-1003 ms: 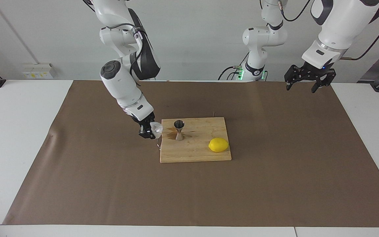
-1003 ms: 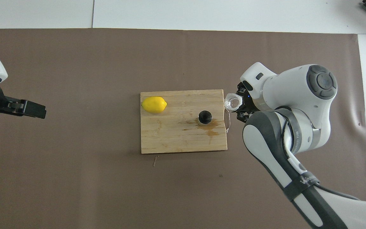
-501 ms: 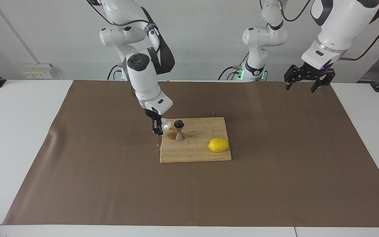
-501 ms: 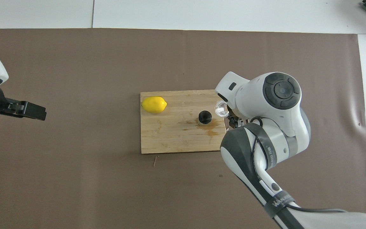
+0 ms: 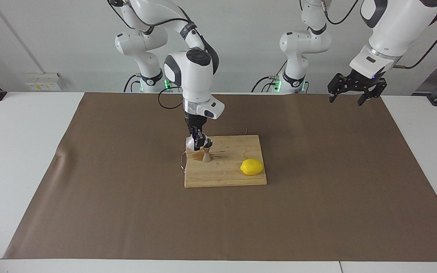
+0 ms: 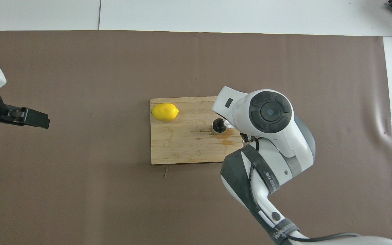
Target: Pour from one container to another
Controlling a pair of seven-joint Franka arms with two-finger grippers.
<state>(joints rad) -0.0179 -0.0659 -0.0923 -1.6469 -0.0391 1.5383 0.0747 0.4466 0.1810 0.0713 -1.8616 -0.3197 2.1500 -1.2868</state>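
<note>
- My right hand [image 5: 199, 143] grips the glass cup [image 5: 191, 143], tipped just beside the jigger [image 5: 206, 151] mouth (nearly over it).
- Left hand [image 5: 352, 99] waits, fingers spread.

White wall [image 5: 241, 45] — brown-papered table [image 5: 317, 189]

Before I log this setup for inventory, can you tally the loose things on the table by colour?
Yellow: 1, the lemon
Clear: 1, the cup, held by the right gripper over the board
Steel grey: 1, the jigger
Wood: 1, the board
Total: 4
</note>
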